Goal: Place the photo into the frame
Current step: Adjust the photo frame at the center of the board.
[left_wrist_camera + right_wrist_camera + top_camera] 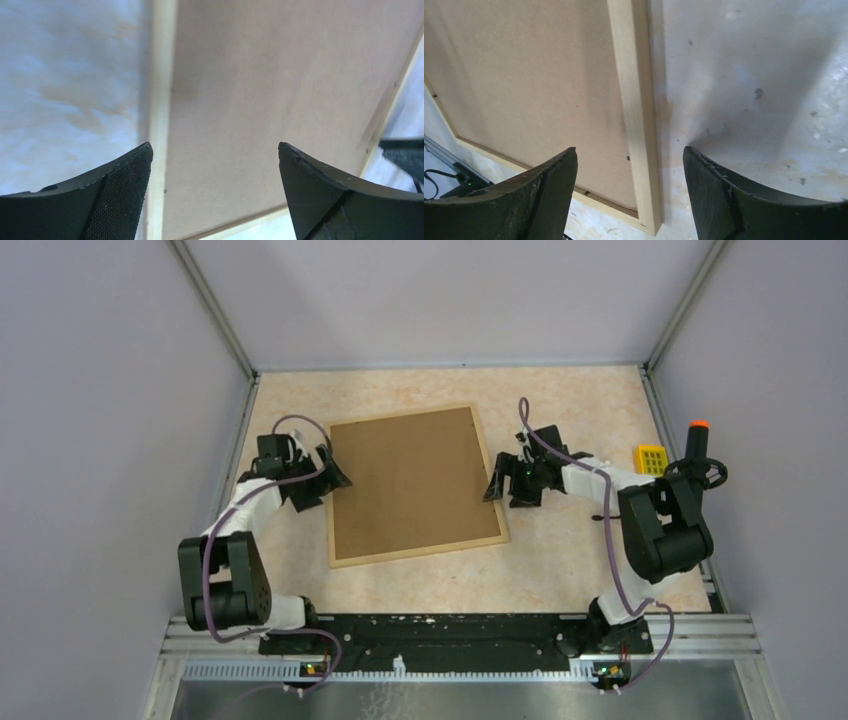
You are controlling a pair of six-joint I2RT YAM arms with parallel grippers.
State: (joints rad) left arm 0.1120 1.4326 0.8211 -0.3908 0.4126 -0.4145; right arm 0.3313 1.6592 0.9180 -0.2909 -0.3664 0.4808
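While the frame lies flat mid-bench with its brown backing board facing up, I see both end effectors spread.
Left end effector sits at the frame's left rail, right end effector straddles the right rail; neither pinches anything.

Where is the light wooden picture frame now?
In the top view, the light wooden picture frame lies flat between the left gripper and the right gripper.
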